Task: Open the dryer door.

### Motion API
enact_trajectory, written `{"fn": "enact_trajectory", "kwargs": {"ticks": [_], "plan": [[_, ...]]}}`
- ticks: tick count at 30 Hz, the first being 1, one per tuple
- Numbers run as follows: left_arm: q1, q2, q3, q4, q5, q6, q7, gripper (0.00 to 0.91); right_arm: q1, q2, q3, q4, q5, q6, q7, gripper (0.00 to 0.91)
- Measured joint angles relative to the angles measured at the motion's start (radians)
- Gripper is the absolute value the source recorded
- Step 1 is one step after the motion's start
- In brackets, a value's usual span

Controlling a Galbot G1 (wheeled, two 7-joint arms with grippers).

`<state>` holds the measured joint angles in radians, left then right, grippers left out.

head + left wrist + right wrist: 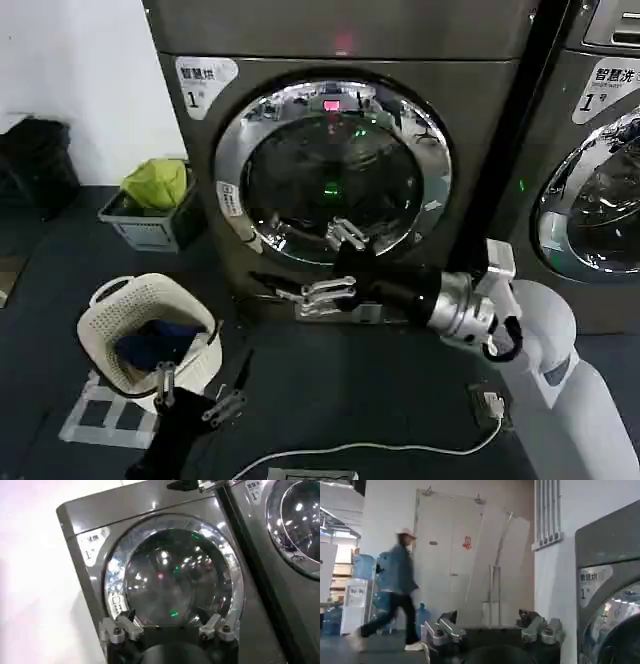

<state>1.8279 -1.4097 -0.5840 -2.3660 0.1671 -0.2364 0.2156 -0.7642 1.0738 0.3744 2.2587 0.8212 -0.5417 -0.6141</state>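
The dryer [340, 160] stands square before the robot, a bronze-grey front-loader with the "1" sticker [203, 82] at its upper left corner, and its bulk fills the middle of the head view. A second grey machine [600, 150] stands just beside it on the robot's right, a dark gap between the two. The dryer door [333, 172] sits flush in the front panel — chrome ring unbroken, dark glass closed over the drum — so the task looks unstarted.

The right arm [440, 295] reaches in from the right, low across the dryer's front, probably to bring its gripper to the door's rim. The right gripper [325, 297] hangs in front of the door's lower edge with its fingers apart and nothing between them; whether it touches the panel cannot be told. Its wrist camera looks sideways along the dryer's face toward the room beyond.

The left gripper [195, 393] waits low on the robot's left, near the white laundry basket [120, 300], jaws spread and empty — in its own wrist view the fingers [116, 629] frame the closed door from a distance.

Room to swing looks fair: the dark floor ahead is bare but for a white cable [400, 448], while a grey bin [150, 228] holding something green stands against the dryer's left flank.
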Motion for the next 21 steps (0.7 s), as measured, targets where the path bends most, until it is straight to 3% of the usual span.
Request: {"fn": "enact_trajectory", "kwargs": {"ticks": [13,21], "plan": [[0.002,0.000,-0.001,-0.010,-0.002,-0.002,0.000,0.907,-0.075,-0.037,0.114,-0.058,-0.078,0.088,-0.061,0.907],[0.003,0.005,-0.002,-0.012,-0.009,-0.007,0.000,0.907,-0.107,-0.071,0.171,-0.153,-0.163,0.214,-0.090,0.907]]}}
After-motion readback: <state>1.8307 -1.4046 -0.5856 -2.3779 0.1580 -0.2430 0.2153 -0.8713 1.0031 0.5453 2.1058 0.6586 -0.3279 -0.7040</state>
